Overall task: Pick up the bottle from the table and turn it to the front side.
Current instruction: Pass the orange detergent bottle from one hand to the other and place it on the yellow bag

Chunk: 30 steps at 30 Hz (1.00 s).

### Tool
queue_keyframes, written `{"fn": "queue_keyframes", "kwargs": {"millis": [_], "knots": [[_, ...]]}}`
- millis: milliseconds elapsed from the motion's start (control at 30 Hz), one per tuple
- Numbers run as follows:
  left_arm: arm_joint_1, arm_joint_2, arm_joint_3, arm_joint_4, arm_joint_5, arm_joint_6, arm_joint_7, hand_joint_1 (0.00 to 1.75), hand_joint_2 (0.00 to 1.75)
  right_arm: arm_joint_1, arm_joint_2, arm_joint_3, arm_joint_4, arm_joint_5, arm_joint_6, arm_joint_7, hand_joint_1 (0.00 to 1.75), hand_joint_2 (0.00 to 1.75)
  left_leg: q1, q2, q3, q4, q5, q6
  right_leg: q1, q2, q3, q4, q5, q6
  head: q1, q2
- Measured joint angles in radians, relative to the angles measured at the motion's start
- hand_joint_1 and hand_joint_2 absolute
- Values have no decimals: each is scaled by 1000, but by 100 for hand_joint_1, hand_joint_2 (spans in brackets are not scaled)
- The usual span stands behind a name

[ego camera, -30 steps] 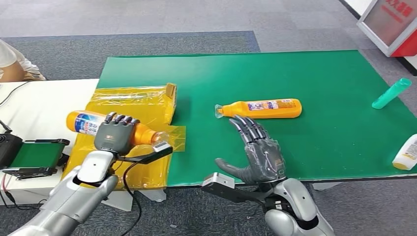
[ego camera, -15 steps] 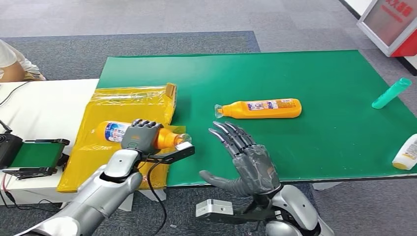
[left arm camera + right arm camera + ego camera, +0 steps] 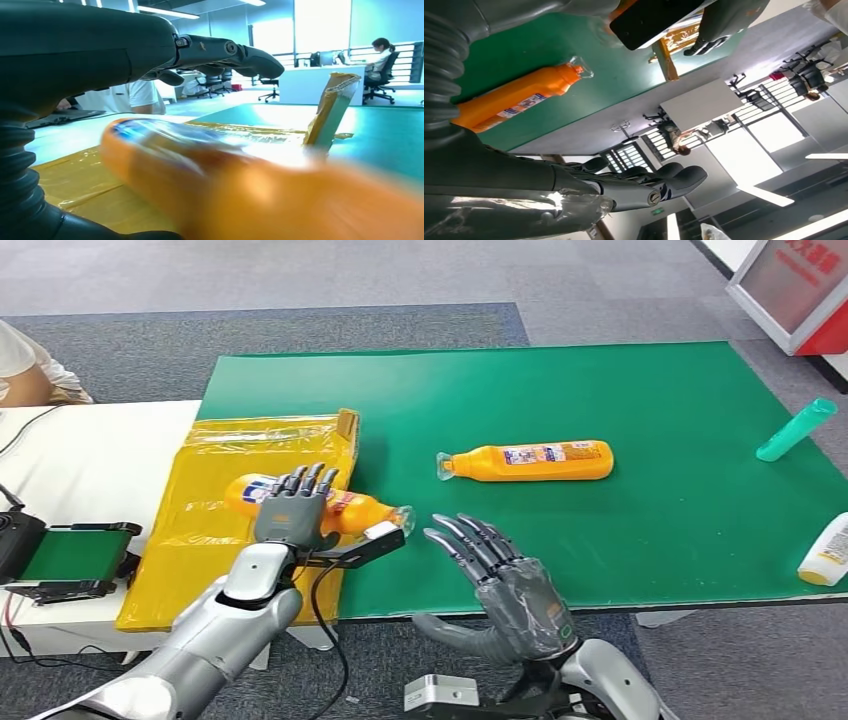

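**Spotter:** Head view first: your left robot hand (image 3: 292, 517) lies over an orange plastic bottle with a blue and white label (image 3: 330, 508), and the fingers point away from the robot across its body. You can see the clear cap end poking out past the hand toward the green mat on the worktop (image 3: 600, 400).

**Checker:** Is the bottle actually gripped?

**Spotter:** You cannot tell. From the left wrist view the fingers (image 3: 220, 52) reach out above the blurred orange body (image 3: 260, 195) with a gap showing under their tips, so the hold is uncertain.

**Checker:** Where does that bottle sit?

**Spotter:** Your landmark is the yellow-taped cardboard spread at the left end of the green mat. The bottle lies on its side over the cardboard's near right part, with the cap reaching past the cardboard's edge onto the mat.

**Checker:** And your right robot hand?

**Spotter:** Your right robot hand (image 3: 505, 580) is spread wide and holds nothing, palm facing left, just off the mat's near edge, to the right of the cardboard. Beyond it, well right of the cardboard, a second orange bottle with a printed label (image 3: 530, 461) lies flat on the mat. Far right of the cardboard you have a teal tube (image 3: 796, 429) and a white bottle (image 3: 826, 552) at the mat's edge.
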Motion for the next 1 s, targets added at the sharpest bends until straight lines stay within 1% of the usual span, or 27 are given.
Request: {"fn": "queue_keyframes", "kwargs": {"millis": [333,433,500,600,700,867,933,1000], "knots": [[11,-1,15,14,17,17,-7,0,175,43,-1,-51,-30,8,-1,-30,0,175,0,0,0,0,0,0,0,0,0,0,0,0,0,0],[21,-3,29,9,59,20,-28,0,175,48,-1,-67,-36,11,-1,-35,0,175,0,0,0,0,0,0,0,0,0,0,0,0,0,0],[33,-6,44,-6,111,20,-59,0,175,52,-1,-75,-39,15,-1,-37,0,175,0,0,0,0,0,0,0,0,0,0,0,0,0,0],[65,-14,71,-65,256,1,-147,0,175,61,-1,-86,-41,22,-5,-38,0,175,0,0,0,0,0,0,0,0,0,0,0,0,0,0],[113,-19,93,-174,440,-64,-232,0,175,70,-1,-93,-41,26,-19,-41,0,175,0,0,0,0,0,0,0,0,0,0,0,0,0,0],[218,-13,122,-425,776,-191,-304,0,175,90,-2,-110,-39,29,-54,-43,0,175,0,0,0,0,-1,0,0,0,0,0,-1,1,0,0],[260,-11,133,-520,919,-230,-335,0,175,94,-4,-112,-36,30,-67,-43,0,175,0,0,0,0,-1,0,0,0,0,0,-1,1,0,0],[295,-6,142,-606,1019,-253,-355,0,175,97,-6,-113,-32,29,-78,-45,0,175,0,0,0,0,-1,0,0,0,0,0,-1,1,0,0]]}}
